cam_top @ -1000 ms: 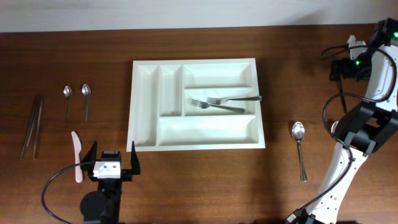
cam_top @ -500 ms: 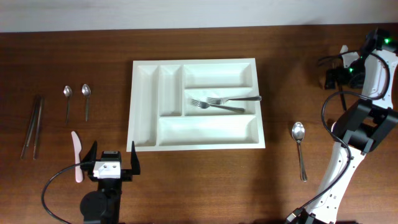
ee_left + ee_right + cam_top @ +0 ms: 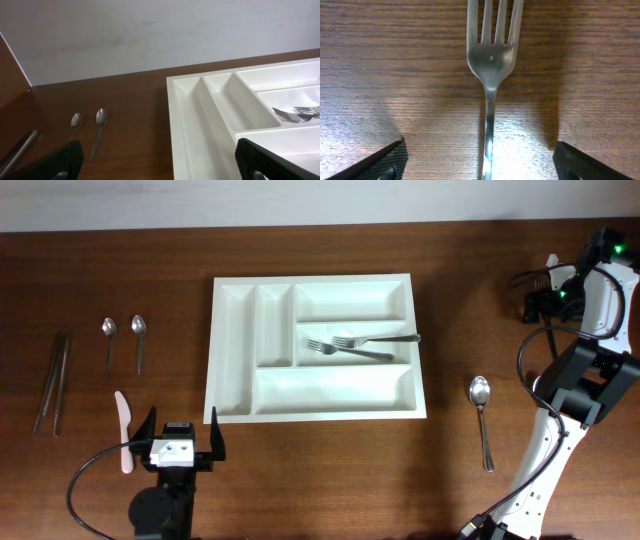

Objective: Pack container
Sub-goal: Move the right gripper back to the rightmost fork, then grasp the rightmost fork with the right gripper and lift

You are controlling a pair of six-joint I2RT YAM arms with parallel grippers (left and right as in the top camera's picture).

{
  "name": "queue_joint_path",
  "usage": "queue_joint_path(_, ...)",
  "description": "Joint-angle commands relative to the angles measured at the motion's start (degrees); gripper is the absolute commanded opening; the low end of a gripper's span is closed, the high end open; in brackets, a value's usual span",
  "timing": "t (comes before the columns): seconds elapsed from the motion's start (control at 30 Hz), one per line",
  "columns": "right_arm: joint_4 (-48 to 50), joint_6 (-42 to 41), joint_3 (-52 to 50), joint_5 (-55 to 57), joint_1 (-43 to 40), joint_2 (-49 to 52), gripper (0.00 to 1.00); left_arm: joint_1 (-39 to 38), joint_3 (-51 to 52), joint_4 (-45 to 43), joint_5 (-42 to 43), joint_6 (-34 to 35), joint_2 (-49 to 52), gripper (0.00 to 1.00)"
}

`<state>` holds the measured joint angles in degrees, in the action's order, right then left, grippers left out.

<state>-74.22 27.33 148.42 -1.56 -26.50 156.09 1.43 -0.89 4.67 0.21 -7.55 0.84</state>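
Observation:
The container (image 3: 233, 400) is a big white cutlery tray in the middle of the table, with two forks (image 3: 360, 343) in its middle long compartment. My right gripper (image 3: 482, 165) stands open close above the wood, a third fork (image 3: 491, 65) lying between its fingers, untouched, tines pointing away. From overhead the right gripper (image 3: 537, 298) is at the far right edge and hides that fork. My left gripper (image 3: 183, 428) rests open and empty at the front left; in the left wrist view the left gripper (image 3: 160, 165) faces the container (image 3: 200, 125).
Two small spoons (image 3: 108, 330) (image 3: 138, 330) and dark chopsticks (image 3: 52, 380) lie left of the tray. A pale plastic knife (image 3: 123, 425) lies beside my left gripper. A larger spoon (image 3: 481, 405) lies right of the tray, in front of the right arm.
My right arm has shifted a little and come lower at the far right of the table. The left arm and all the cutlery have stayed put.

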Motion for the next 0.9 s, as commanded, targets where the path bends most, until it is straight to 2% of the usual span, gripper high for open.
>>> queue_joint_path(0.0, 0.6, 0.2, -0.9, 0.7, -0.2, 1.2, 0.85, 0.2, 0.4, 0.0, -0.2, -0.7, -0.4, 0.99)
queue_joint_path(0.27, 0.6, 0.2, -0.9, 0.7, -0.2, 1.2, 0.44, 0.2, 0.4, 0.0, -0.2, -0.7, -0.4, 0.99)
queue_joint_path(0.47, 0.5, -0.9, -0.9, 0.7, -0.2, 1.2, 0.40, 0.2, 0.4, 0.0, -0.2, -0.7, -0.4, 0.99)
queue_joint_path(0.57, 0.4, -0.9, -0.9, 0.7, -0.2, 1.2, 0.28, 0.2, 0.4, 0.0, -0.2, -0.7, -0.4, 0.99)
queue_joint_path(0.77, 0.1, -1.3, -0.9, 0.8, -0.1, 1.2, 0.27, 0.2, 0.4, 0.0, -0.2, -0.7, -0.4, 0.99)
queue_joint_path(0.87, 0.1, -1.3, -0.9, 0.8, -0.1, 1.2, 0.21, 0.2, 0.4, 0.0, -0.2, -0.7, -0.4, 0.99)
